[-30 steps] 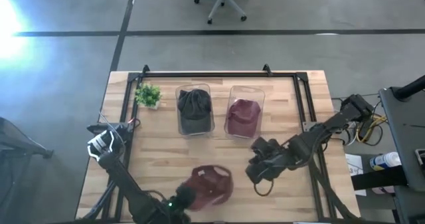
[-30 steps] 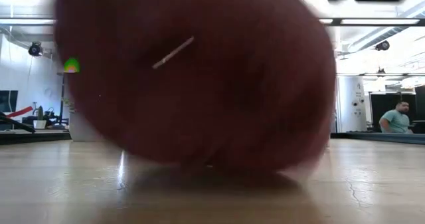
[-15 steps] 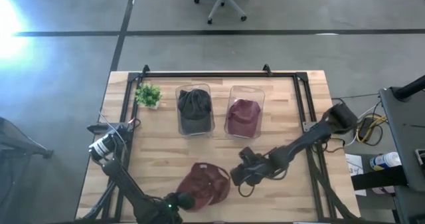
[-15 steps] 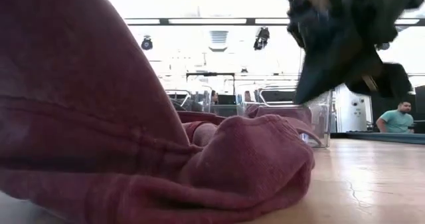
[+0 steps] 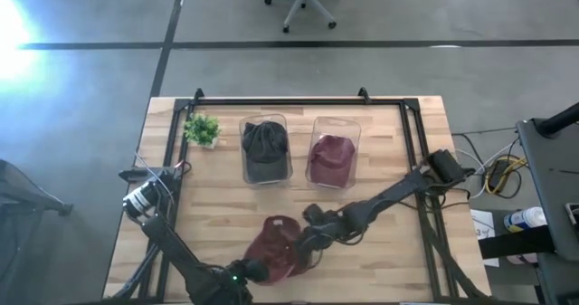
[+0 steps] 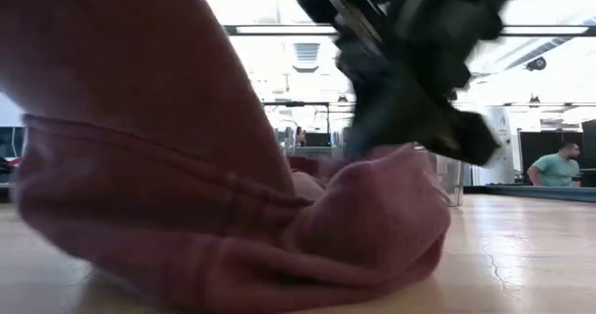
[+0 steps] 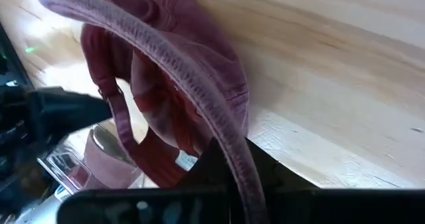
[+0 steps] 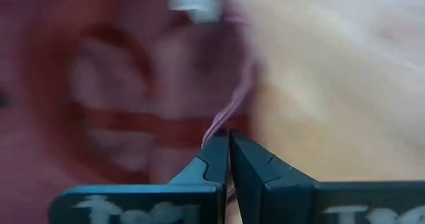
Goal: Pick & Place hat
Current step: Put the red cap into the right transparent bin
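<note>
The red hat (image 5: pixel 276 248) lies low centre on the table (image 5: pixel 217 205), slightly crumpled since before. The left gripper (image 5: pixel 256 271) pinches its brim. The right gripper (image 5: pixel 305 236) has swung in, fingers closed, seemingly touching the hat's edge.

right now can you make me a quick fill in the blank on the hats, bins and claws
1. The loose hat near the table's front edge is ___ in colour.
2. The left clear bin holds a ___ hat.
3. The left claw is shut on the loose hat's ___.
4. The small green plant stands to the ___ of both bins.

Missing words: red; dark; brim; left
</note>
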Controlling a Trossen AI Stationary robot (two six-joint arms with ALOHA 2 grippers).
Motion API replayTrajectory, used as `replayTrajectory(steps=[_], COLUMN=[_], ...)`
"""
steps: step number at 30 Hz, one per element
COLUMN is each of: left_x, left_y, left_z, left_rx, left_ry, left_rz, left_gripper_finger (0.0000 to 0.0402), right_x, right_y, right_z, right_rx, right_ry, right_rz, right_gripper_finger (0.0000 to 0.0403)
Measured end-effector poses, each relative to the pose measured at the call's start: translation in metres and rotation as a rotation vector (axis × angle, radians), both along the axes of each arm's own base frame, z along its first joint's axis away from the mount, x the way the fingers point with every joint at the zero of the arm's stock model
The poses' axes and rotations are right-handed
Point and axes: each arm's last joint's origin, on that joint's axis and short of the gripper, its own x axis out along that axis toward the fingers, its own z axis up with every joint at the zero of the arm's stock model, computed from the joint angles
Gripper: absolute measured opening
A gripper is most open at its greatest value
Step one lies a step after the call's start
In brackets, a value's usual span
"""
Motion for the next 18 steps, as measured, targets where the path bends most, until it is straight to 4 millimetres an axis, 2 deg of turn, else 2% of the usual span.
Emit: replayTrajectory(steps=[3, 5, 11, 14, 18], left_x=[0.005, 0.009, 0.018, 0.019, 0.019], left_y=[0.001, 0.004, 0.011, 0.011, 0.01], left_z=[0.0, 0.001, 0.002, 0.002, 0.001], left_rx=[-0.012, 0.0, 0.015, 0.022, -0.002], left_ry=[-0.021, -0.043, -0.084, -0.095, -0.104], left_rz=[0.006, 0.011, 0.044, 0.048, 0.067], left_gripper_finger=[0.0009, 0.0011, 0.0012, 0.0013, 0.0013], right_x=[0.022, 0.037, 0.076, 0.09, 0.1], right_y=[0.005, 0.009, 0.026, 0.034, 0.04], right_z=[0.012, 0.013, -0.006, -0.02, -0.027], right_rx=[0.013, 0.016, 0.05, 0.074, 0.085], right_ry=[-0.046, -0.058, -0.05, -0.037, -0.039], right_rz=[0.09, 0.141, 0.243, 0.276, 0.308], right_gripper_finger=[0.0013, 0.0013, 0.0013, 0.0013, 0.0013])
